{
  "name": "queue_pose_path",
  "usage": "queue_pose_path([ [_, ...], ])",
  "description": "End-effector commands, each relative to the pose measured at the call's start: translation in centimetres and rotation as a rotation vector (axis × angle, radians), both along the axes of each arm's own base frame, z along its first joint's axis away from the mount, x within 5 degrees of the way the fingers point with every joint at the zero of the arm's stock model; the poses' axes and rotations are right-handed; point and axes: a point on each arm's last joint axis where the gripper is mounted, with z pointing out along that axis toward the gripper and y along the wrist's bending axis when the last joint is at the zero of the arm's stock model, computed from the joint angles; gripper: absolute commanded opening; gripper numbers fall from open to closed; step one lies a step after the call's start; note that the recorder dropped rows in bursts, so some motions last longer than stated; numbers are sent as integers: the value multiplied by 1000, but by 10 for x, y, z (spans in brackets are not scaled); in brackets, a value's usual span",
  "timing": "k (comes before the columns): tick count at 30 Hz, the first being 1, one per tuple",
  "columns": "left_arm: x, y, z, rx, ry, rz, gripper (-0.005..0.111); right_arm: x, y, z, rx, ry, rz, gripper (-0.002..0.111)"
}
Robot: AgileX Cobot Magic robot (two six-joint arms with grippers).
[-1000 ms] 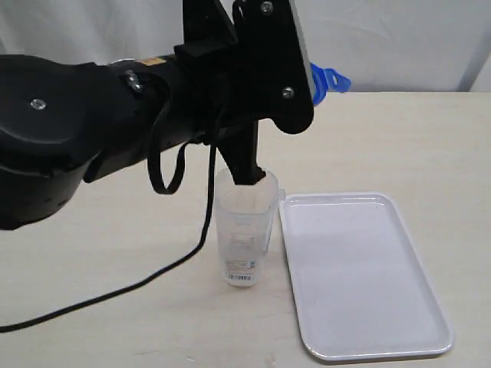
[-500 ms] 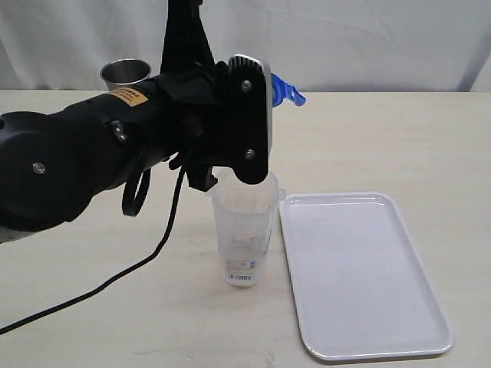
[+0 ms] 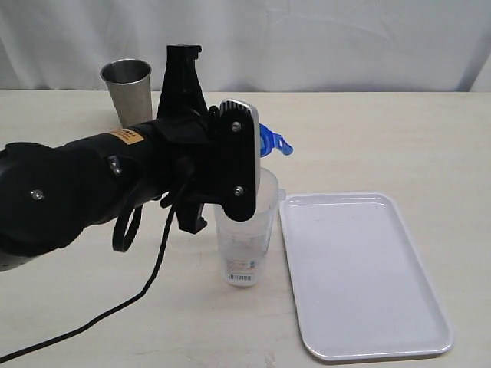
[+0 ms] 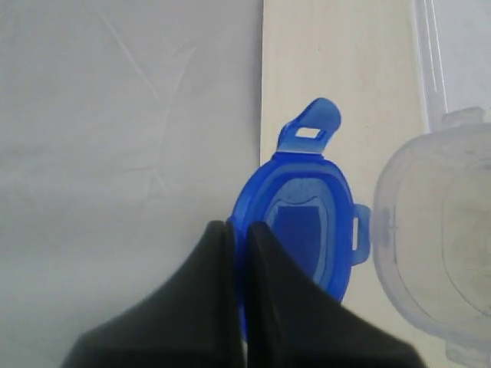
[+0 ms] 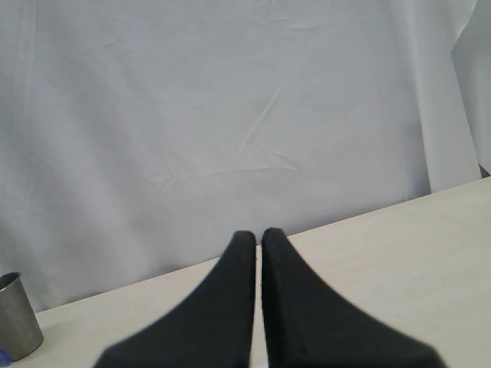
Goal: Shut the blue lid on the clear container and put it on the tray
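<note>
Room check: the tray (image 3: 367,198) is lying flat at the right, its whole surface open. The table (image 3: 383,138) is showing free space behind it and to its right. The tray's near corner is running close to the bottom edge of the exterior view. The clear container (image 3: 245,245) is standing upright on the table just beside the tray's left edge, not on it, mouth open. A steel cup (image 3: 126,88) is sitting at the back left, well apart from it.

Hidden bits: the left arm's bulk is blocking the middle-left of the table. Its wrist plate is covering the container's upper part. A black cable (image 3: 115,307) is trailing off the bottom-left edge. The right arm isn't showing in the exterior view at all.

Left gripper (image 4: 236,226): jaws pinching tight on the rim of the blue lid (image 4: 307,222). The lid is hanging in the air just beside the container's mouth (image 4: 430,245), not over it, flaps sticking out.

Right gripper (image 5: 258,234): jaws pressed together, holding nothing, pointing at the white backdrop.
</note>
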Motion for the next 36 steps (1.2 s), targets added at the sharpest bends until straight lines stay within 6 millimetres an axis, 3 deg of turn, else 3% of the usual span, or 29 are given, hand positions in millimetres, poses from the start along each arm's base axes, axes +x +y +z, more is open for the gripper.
queue_pose_path([
  [1,-6,-5,5,2,-47,6,0,0,0,1,-18,-16,-1,4],
  [6,-16,-15,11,-18,-115,19,0,0,0,1,-18,-16,-1,4],
  [12,-11,-3,13,-86,-117,182,0,0,0,1,-18,-16,-1,4],
  [19,-24,-17,11,-93,-80,110,0,0,0,1,-18,-16,-1,4],
  [36,-26,-18,7,-115,-16,118,0,0,0,1,-18,-11,0,4],
])
